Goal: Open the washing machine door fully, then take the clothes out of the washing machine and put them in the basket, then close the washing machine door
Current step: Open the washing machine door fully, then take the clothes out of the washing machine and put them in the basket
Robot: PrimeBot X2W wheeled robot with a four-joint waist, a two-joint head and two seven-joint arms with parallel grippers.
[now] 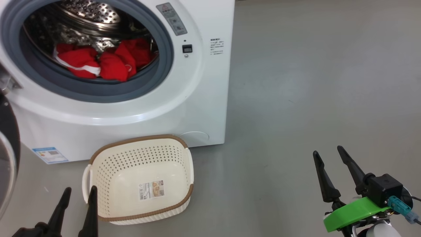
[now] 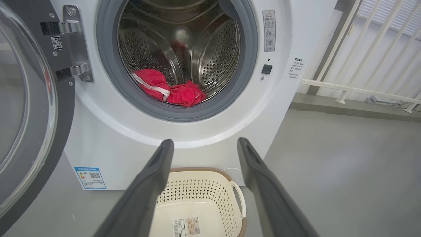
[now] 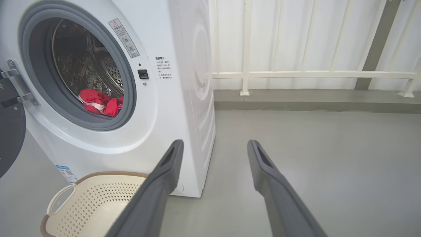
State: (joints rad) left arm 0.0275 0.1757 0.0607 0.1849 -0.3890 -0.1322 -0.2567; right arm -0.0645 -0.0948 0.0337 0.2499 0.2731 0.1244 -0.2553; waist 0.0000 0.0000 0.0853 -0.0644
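Perforated shiny steel drum, red cloth clothes, matt perforated plastic basket, smooth grey floor.

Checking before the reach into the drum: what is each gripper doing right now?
Left gripper: open, holding nothing.
Right gripper: open, holding nothing.

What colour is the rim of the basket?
The basket rim is brown and woven-looking; clearest in the head view.
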